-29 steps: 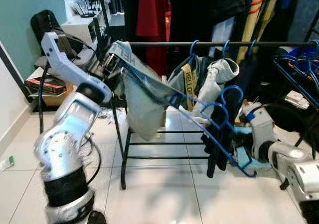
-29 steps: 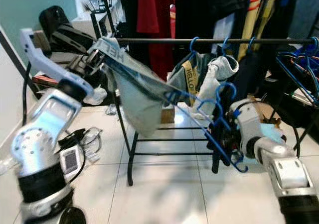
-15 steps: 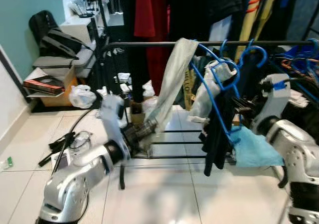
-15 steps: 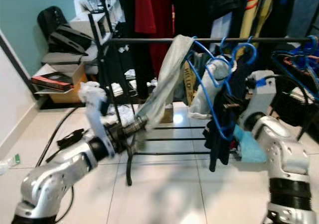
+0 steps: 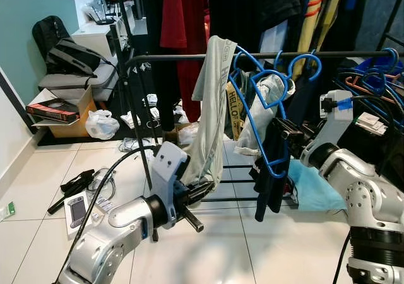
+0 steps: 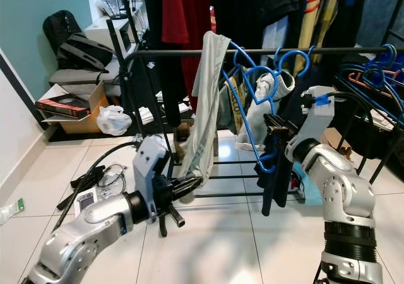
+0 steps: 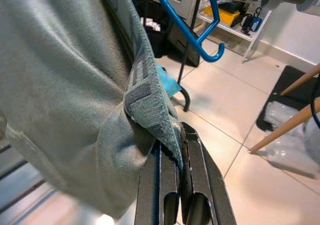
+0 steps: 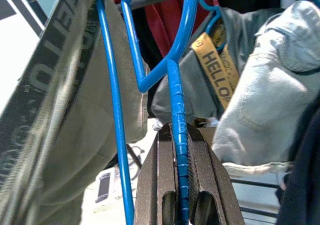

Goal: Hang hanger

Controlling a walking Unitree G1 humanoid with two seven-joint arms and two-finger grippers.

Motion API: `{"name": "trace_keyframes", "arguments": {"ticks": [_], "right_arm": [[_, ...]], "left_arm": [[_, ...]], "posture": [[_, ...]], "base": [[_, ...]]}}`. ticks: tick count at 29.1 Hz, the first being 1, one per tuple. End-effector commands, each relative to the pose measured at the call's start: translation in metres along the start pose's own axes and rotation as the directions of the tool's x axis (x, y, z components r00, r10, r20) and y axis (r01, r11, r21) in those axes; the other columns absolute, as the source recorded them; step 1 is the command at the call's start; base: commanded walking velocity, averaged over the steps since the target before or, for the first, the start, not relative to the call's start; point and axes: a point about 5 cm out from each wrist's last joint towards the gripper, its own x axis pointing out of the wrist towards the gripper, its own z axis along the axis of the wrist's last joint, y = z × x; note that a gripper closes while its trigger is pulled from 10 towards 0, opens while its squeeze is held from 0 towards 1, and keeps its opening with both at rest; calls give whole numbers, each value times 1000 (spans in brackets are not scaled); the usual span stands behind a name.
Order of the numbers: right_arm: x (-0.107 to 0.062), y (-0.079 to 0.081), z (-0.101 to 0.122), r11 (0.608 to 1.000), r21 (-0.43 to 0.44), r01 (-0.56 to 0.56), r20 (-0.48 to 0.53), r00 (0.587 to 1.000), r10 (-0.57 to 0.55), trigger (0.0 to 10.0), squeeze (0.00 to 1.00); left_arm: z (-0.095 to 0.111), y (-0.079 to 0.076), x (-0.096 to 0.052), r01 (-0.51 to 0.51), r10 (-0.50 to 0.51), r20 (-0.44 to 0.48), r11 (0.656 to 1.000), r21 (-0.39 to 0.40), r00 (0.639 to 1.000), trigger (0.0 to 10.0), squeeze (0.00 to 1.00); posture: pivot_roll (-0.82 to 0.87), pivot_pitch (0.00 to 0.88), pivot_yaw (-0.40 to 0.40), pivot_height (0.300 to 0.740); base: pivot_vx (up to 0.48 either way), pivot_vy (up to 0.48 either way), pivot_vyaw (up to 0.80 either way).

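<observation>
A blue wire hanger (image 5: 251, 110) carries a grey-green garment (image 5: 213, 101) with a dark lettered waistband. The hanger's hook reaches up to the black rail (image 5: 170, 58) of the clothes rack; I cannot tell if it rests on it. My right gripper (image 5: 285, 132) is shut on the hanger's blue-wrapped wire (image 8: 178, 150), to the right of the garment. My left gripper (image 5: 201, 192) is low in front of the rack, shut on the lower end of the garment's waistband.
More blue hangers (image 5: 303, 62) hold a pale denim piece (image 5: 259, 117) and a black garment (image 5: 273, 170) on the same rail. Empty blue hangers (image 5: 379, 82) crowd the right. Cables and a device (image 5: 79, 205), a white bag (image 5: 101, 123) and a teal cloth (image 5: 312, 192) lie on the tiled floor.
My left arm has swung down from high on the left to low in front of the rack. The garment now hangs nearly straight. My right gripper has lifted the hanger up to the rail.
</observation>
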Motion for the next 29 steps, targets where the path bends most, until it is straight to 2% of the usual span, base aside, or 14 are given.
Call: {"name": "trace_keyframes", "arguments": {"ticks": [1, 7, 8, 9, 10, 13, 14, 16, 18, 21, 24, 25, 28, 29], "right_arm": [[2, 11, 8, 999, -1, -49, 37, 998, 49, 10000, 0], [3, 23, 7, 989, 79, -128, 51, 991, 124, 10000, 0], [5, 28, 11, 971, 186, -152, 107, 985, 134, 10000, 0], [5, 28, 11, 971, 186, -152, 107, 985, 134, 10000, 0], [8, 31, 14, 942, 293, -167, 155, 980, 125, 10000, 0], [8, 31, 14, 942, 293, -167, 155, 980, 125, 10000, 0], [16, 40, 14, 884, 431, -184, 204, 974, 104, 10000, 0], [16, 40, 14, 884, 431, -184, 204, 974, 104, 10000, 0], [24, 53, 9, 848, 492, -199, 220, 970, 100, 10000, 0], [27, 61, 5, 862, 466, -198, 202, 973, 114, 10000, 0], [28, 64, 3, 887, 418, -198, 185, 974, 130, 10000, 0], [28, 66, 3, 907, 372, -197, 176, 974, 140, 10000, 0], [28, 69, 4, 920, 329, -212, 164, 973, 166, 10000, 0], [26, 72, 4, 939, 259, -225, 142, 971, 193, 10000, 0]], "left_arm": [[-10, 0, 1, -9, 11, -44, 999, 39, 999, 10000, 0], [-11, 10, 4, -94, 104, -47, 980, 172, 993, 10000, 0], [-8, 22, 4, -169, 184, -30, 947, 274, 982, 10000, 0], [-8, 22, 4, -169, 184, -30, 947, 274, 982, 10000, 0], [-3, 30, 3, -219, 243, -13, 896, 387, 970, 10000, 0], [-3, 30, 3, -219, 243, -13, 896, 387, 970, 10000, 0], [6, 40, 2, -276, 311, 30, 791, 547, 950, 10000, 0], [6, 40, 2, -276, 311, 30, 791, 547, 950, 10000, 0], [14, 41, 6, -303, 331, 75, 722, 621, 941, 10000, 0], [13, 41, 8, -324, 341, 92, 723, 610, 935, 10000, 0], [11, 40, 10, -330, 341, 90, 756, 566, 936, 10000, 0], [10, 39, 10, -319, 327, 86, 774, 547, 941, 10000, 1000], [6, 34, 11, -292, 294, 80, 808, 512, 953, 10000, 1000], [5, 30, 12, -266, 264, 77, 820, 506, 961, 10000, 1000]], "posture": [[-65, 0, 33, 740], [-66, 0, 36, 740], [-70, 0, 40, 740], [-70, 0, 40, 740], [-66, 0, 39, 740], [-66, 0, 39, 740], [-63, 0, 42, 740], [-63, 0, 42, 740], [-62, 0, 40, 740], [-62, 0, 40, 740], [-64, 0, 40, 740], [-69, 0, 40, 740], [-70, 0, 40, 740], [-70, 0, 40, 740]], "base": [[0, 0, 0], [0, 0, 0], [0, 0, 0], [0, 0, 0], [0, 0, 0], [0, 0, 0], [0, 0, 0], [0, 0, 0], [0, 0, 0], [0, 0, 0], [0, 0, 0], [0, 0, 0], [0, 0, 0], [0, 0, 0]]}}
